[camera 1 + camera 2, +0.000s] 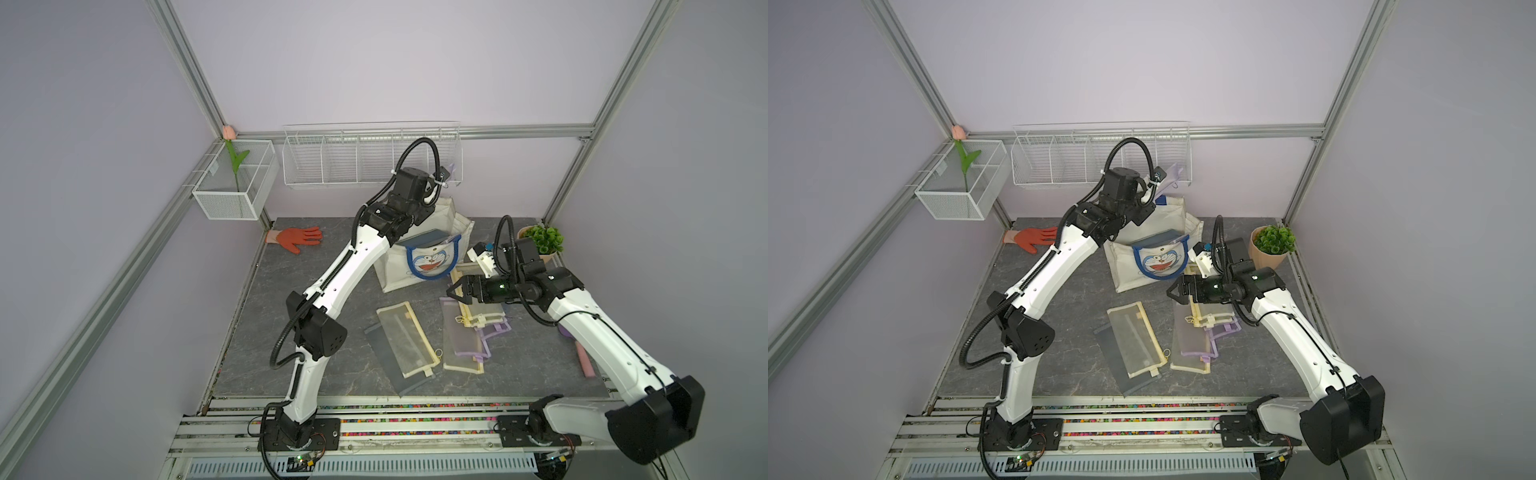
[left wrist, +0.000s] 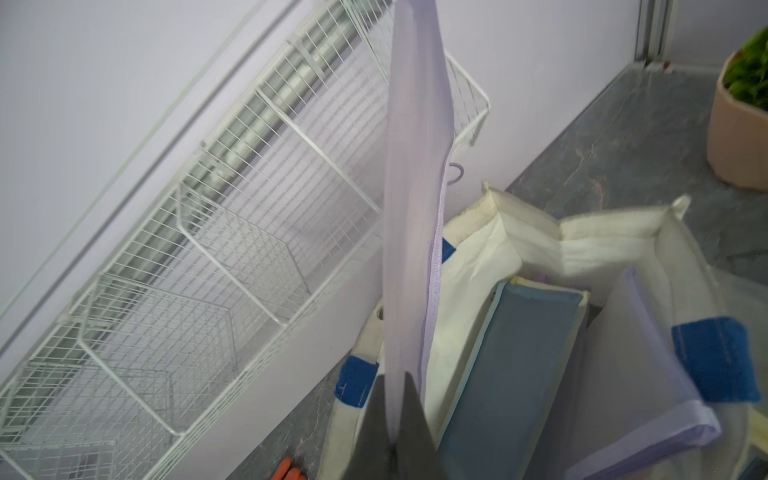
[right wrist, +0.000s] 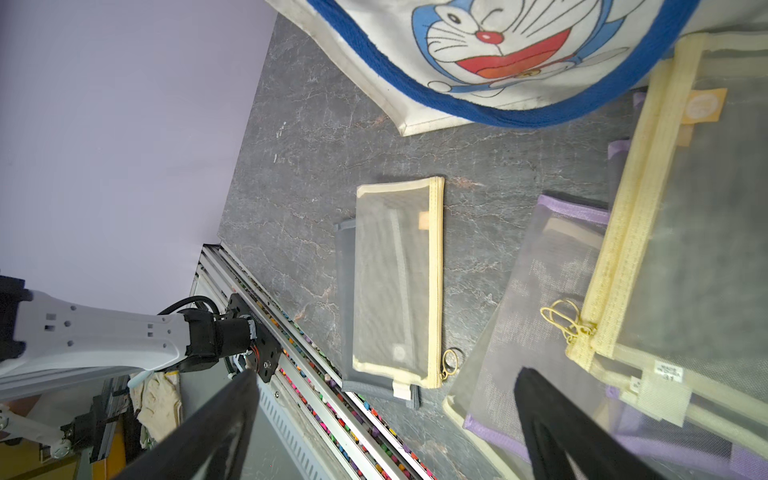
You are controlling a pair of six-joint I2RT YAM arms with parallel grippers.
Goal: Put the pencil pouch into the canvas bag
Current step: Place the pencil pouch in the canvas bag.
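Observation:
My left gripper (image 2: pixel 395 380) is shut on the edge of a lilac mesh pencil pouch (image 2: pixel 415 166). The pouch hangs over the back rim of the canvas bag (image 1: pixel 419 268), which is cream with blue handles and a cartoon cat face (image 3: pixel 490 45). The bag (image 2: pixel 536 237) stands open, with a grey-blue pouch (image 2: pixel 511 365) and another lilac pouch (image 2: pixel 636 374) inside. In both top views the held pouch (image 1: pixel 1173 170) shows just behind the left wrist. My right gripper (image 1: pixel 454 291) is open and empty, well above the pouches to the right of the bag.
Several mesh pouches lie on the dark mat: a yellow-trimmed one (image 1: pixel 405 338) on a grey one, a purple-trimmed one (image 1: pixel 463 345), a yellow one (image 3: pixel 685 232). An orange glove (image 1: pixel 297 239) lies at the back left. A potted plant (image 1: pixel 540 243) stands at the back right. A wire basket (image 1: pixel 370 158) hangs on the wall.

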